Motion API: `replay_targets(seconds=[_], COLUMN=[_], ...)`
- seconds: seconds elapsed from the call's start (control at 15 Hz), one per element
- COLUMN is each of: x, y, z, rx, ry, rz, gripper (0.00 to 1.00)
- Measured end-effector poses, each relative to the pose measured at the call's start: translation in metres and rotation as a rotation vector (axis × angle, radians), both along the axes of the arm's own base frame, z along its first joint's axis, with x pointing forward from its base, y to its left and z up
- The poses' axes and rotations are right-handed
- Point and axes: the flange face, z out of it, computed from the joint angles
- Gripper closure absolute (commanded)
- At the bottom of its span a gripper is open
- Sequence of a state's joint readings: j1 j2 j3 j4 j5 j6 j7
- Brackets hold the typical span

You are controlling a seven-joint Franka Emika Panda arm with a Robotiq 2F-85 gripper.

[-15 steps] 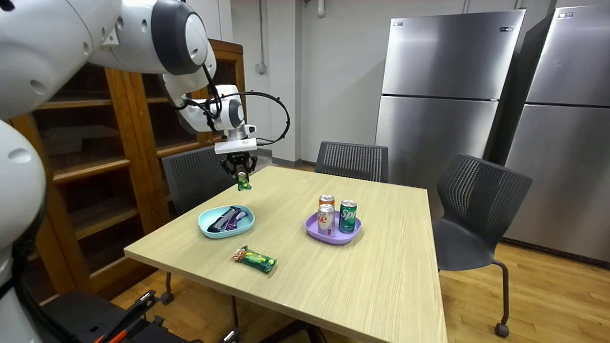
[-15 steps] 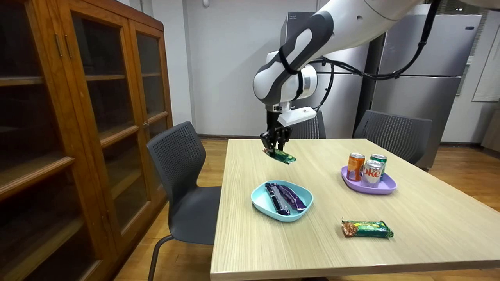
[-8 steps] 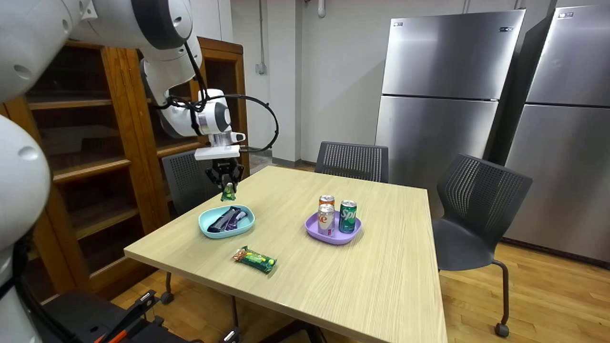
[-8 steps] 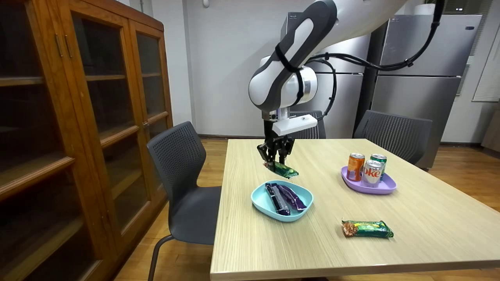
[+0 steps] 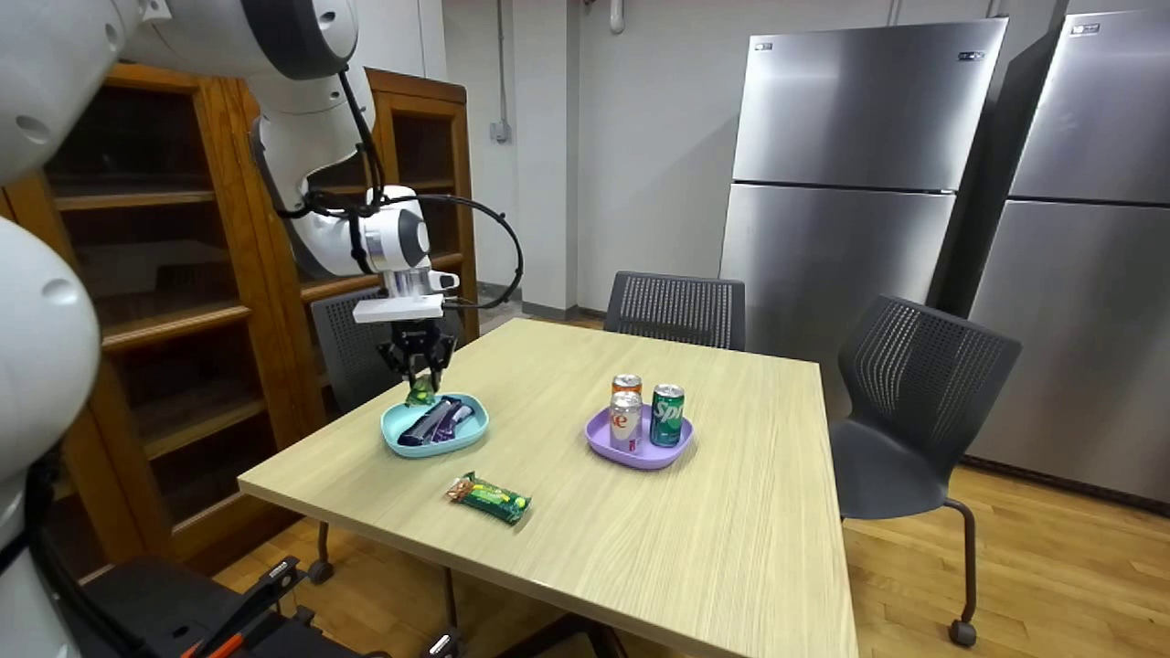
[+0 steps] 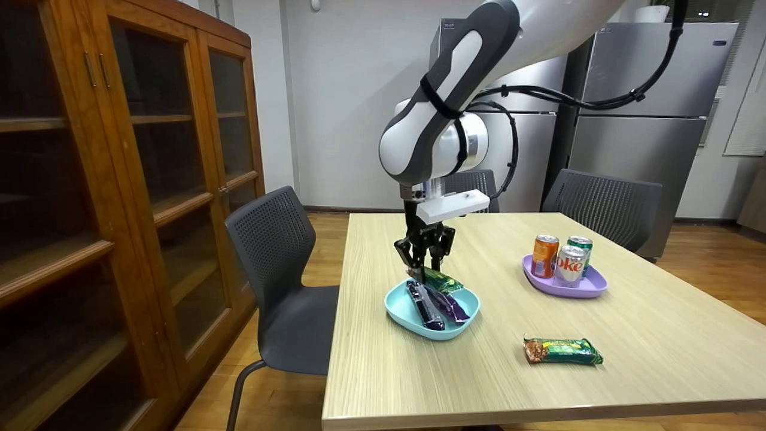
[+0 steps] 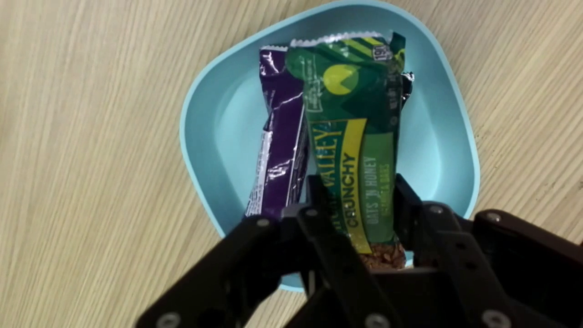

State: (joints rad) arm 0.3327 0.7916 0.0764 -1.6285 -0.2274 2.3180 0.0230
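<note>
Blue bowl (image 7: pixel 202 123): 2 bars (image 6: pixel 426 306); tray (image 6: pixel 559 292): 3 cans (image 6: pixel 570 267).

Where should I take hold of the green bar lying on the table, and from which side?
Probably the middle of the green bar, from above: it lies flat and is long and narrow, so close across its short width. Its ends look thinner. The claw would first need to release the other bar it holds.

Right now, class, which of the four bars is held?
The green bar pinched over the blue bowl; the other green bar lies on the table, both dark bars in the bowl.
</note>
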Motion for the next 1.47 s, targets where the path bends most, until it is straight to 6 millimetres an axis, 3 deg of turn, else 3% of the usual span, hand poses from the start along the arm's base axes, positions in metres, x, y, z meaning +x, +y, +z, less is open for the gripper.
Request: replay_targets(seconds=[0.53,1.4,1.47], x=[-0.011,-0.018,-0.019], y=[0.018,0.022,0.023], z=[-0.006,-0.036,-0.037], rx=[0.003,-0.001,0.001], ry=[-0.026,-0.039,-0.039], rz=[-0.129,-0.285,-0.29], gripper=[0.87,0.87,0.4])
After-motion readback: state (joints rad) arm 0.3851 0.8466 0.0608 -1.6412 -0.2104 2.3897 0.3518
